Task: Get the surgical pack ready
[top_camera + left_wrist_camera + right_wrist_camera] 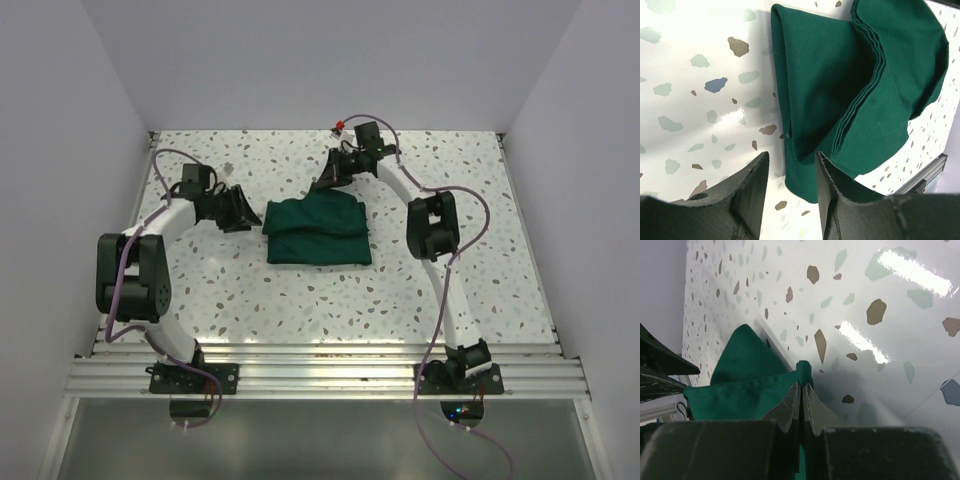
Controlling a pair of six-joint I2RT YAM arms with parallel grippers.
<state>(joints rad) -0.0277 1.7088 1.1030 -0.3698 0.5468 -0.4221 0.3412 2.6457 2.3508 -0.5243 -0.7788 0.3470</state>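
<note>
The surgical pack (318, 230) is a dark green cloth, folded into a thick bundle at the table's middle. My left gripper (243, 211) is open just left of it; in the left wrist view the jaws (790, 172) stand apart around the pack's (840, 90) near folded edge without pinching it. My right gripper (333, 177) is at the middle of the pack's far edge. In the right wrist view it (802, 386) is shut on a pinched corner of the green cloth (745, 385), lifted a little off the table.
The speckled terrazzo table (450, 270) is ringed by white walls at left, right and back. A small red part sits on my right wrist. An aluminium rail (320, 375) runs along the near edge.
</note>
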